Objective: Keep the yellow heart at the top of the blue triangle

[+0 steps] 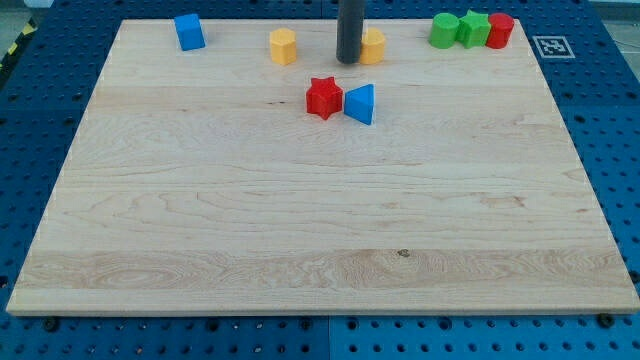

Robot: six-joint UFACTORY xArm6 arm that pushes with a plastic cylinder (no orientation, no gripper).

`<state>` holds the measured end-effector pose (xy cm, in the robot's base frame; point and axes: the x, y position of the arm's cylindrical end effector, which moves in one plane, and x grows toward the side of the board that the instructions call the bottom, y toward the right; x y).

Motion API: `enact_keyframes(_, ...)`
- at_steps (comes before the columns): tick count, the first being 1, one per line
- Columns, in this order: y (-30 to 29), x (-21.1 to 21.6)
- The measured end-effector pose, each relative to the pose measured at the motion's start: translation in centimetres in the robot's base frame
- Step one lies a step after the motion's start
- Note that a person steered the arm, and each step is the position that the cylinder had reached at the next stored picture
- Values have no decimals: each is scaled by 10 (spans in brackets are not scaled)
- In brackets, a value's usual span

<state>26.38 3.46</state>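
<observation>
The blue triangle (361, 104) lies on the wooden board (320, 230) a little above the middle, touching a red star (323, 98) on its left. The yellow heart (374, 46) sits near the view's top edge, above the blue triangle and slightly to its right, partly hidden behind my rod. My tip (349, 60) rests against the heart's left side, above the blue triangle.
A yellow hexagon (284, 46) sits left of my tip. A blue cube (189, 31) is at the top left. At the top right a green cylinder (444, 30), a green star (474, 28) and a red block (500, 30) stand in a row.
</observation>
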Motion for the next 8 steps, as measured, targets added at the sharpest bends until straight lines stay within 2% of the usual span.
enact_keyframes(1, -8, -7)
enact_keyframes(2, -17, -46)
enact_keyframes(3, 35, -58)
enact_keyframes(4, 45, -16)
enact_keyframes(6, 34, 4)
enact_keyframes(7, 52, 0)
enact_keyframes(8, 64, 33)
